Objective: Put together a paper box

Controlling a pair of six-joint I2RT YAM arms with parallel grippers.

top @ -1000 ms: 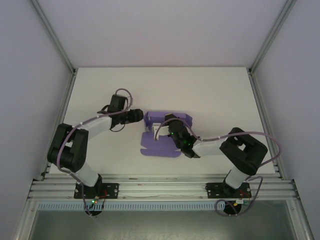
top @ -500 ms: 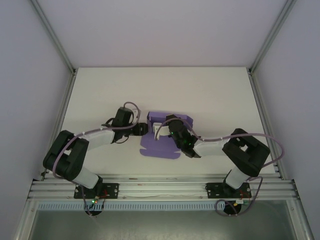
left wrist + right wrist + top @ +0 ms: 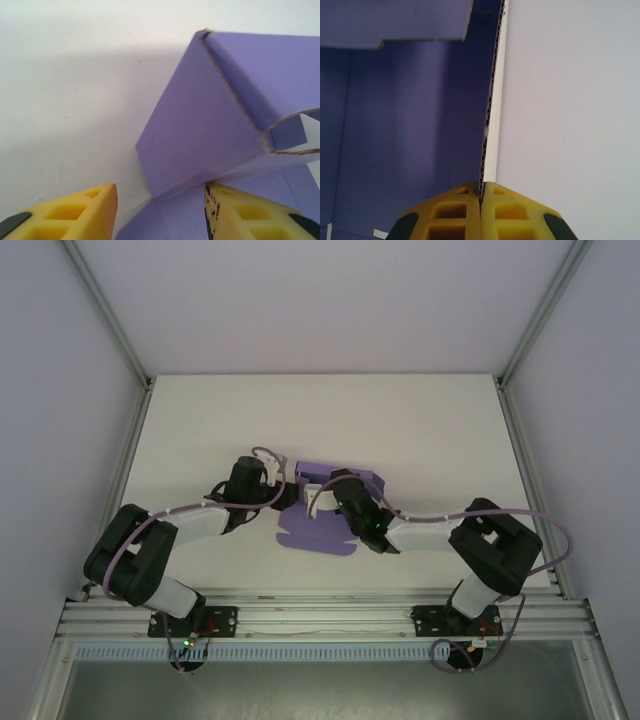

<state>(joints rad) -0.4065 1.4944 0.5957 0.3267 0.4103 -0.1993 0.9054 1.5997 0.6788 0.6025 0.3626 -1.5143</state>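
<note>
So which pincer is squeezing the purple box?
The right pincer: it is shut tight on a thin wall edge of the paper box. The left pincer is open beside the box, gripping nothing.

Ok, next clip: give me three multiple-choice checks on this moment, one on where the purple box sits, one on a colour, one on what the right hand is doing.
1. Where is the paper box on the table?
A. Around the middle, between the two arms
B. In the far left corner
C. Hanging over the near edge

2. What colour are the fingers of the right hand?
A. Red
B. Yellow
C. White

3. What is the right hand's state?
A. Wide open over bare table
B. Shut on nothing
C. Shut on a card wall of the box

Answers:
1 A: the top view shows it mid-table with an arm on either side.
2 B: the right wrist view shows yellow fingers.
3 C: the card's fluted edge runs down into the seam between the closed fingers.
</note>
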